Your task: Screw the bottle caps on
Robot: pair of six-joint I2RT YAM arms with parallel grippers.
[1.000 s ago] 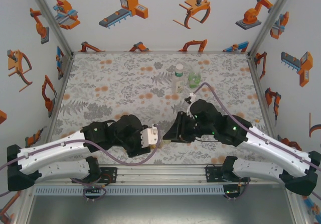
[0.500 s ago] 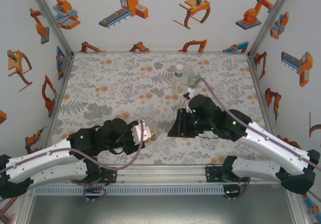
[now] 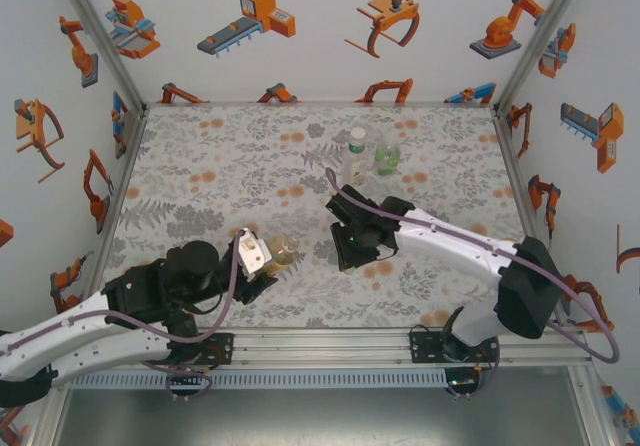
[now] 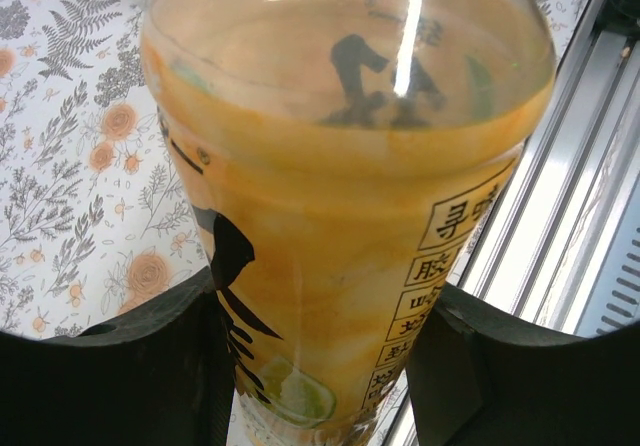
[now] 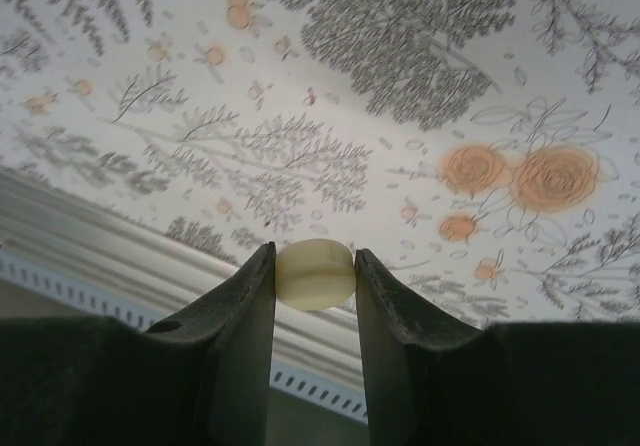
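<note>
Since a sec ago the arms have pulled apart, so no screwing yet. L gripper (image 4: pixel 320 361) hugs the orange bottle (image 4: pixel 340 186) near the front rail. R gripper (image 5: pixel 315 278) pinches one pale cap (image 5: pixel 315 274) above the table (image 3: pixel 200 166). Bottles: 3. The clear bottle (image 3: pixel 356 154) and green bottle (image 3: pixel 387 156) stand at the back, maybe capped. Loose caps: 1.

Left arm (image 3: pixel 90 321) runs low from the bottom-left corner toward centre, left gripper (image 4: pixel 320 366) clamped on an orange-yellow plastic bottle (image 4: pixel 340 216). Right arm (image 3: pixel 470 251) reaches in to mid-table, right gripper (image 5: pixel 315 278) pinching a small pale-yellow round plastic cap (image 5: pixel 315 269). Grippers are apart.
</note>
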